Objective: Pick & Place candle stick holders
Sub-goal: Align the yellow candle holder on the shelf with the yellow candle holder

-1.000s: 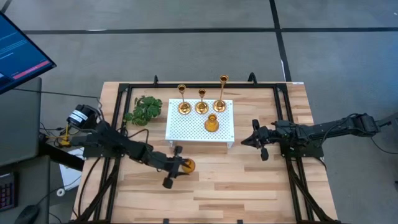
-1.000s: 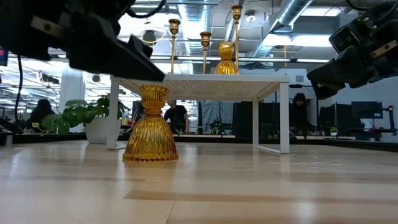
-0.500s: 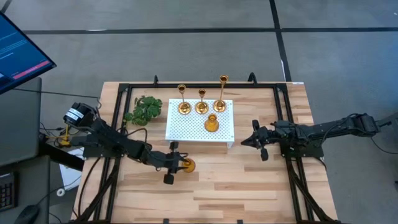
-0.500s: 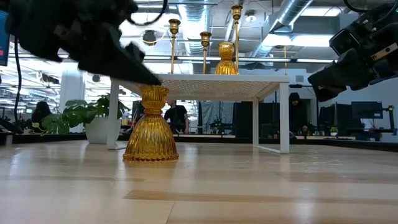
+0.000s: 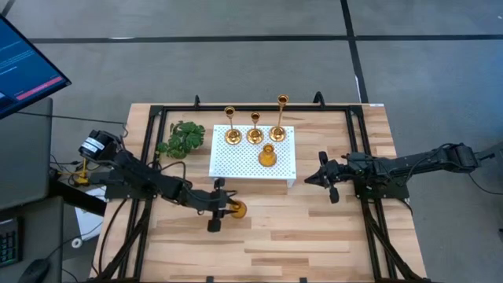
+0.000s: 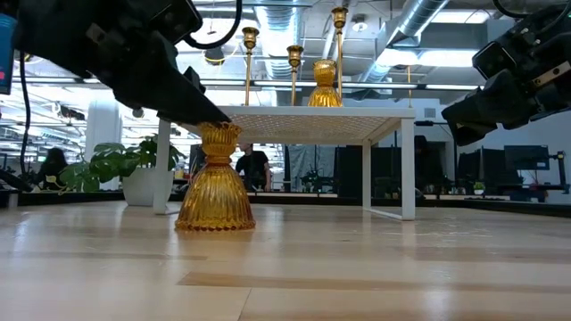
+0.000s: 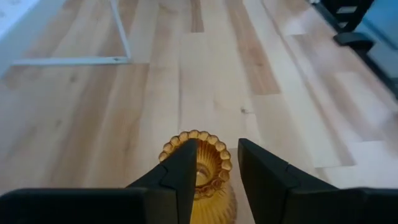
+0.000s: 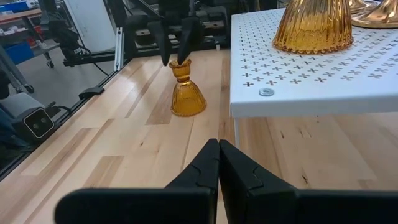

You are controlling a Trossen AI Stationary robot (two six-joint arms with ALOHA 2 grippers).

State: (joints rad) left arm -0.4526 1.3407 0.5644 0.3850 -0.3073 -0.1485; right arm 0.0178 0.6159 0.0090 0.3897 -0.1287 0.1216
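A squat amber-gold holder (image 5: 236,208) stands on its wide base on the wooden table, in front of the white stand. My left gripper (image 7: 214,158) is open at its top: one finger (image 7: 183,171) stands over the cup mouth, the other (image 7: 261,177) outside the rim. The other four holders stand on the white perforated stand (image 5: 236,165): three slim ones (image 5: 255,134) in a row and a second squat one (image 5: 267,157). My right gripper (image 8: 217,155) is shut and empty, above the table to the right of the stand. My left gripper comes at the holder's top rim (image 7: 217,155) slanting down from the table's left. The rim's near wall lies between the two fingers. Whether a finger touches the rim, I cannot tell.
A green leafy plant (image 5: 182,137) stands left of the white stand. A black frame (image 5: 149,157) runs around the table's edges. Bare wood lies in front of the holder and between the two arms.
My left gripper has tipped its fingers downward and come closer to the amber holder's top. The holder has stayed where it was.
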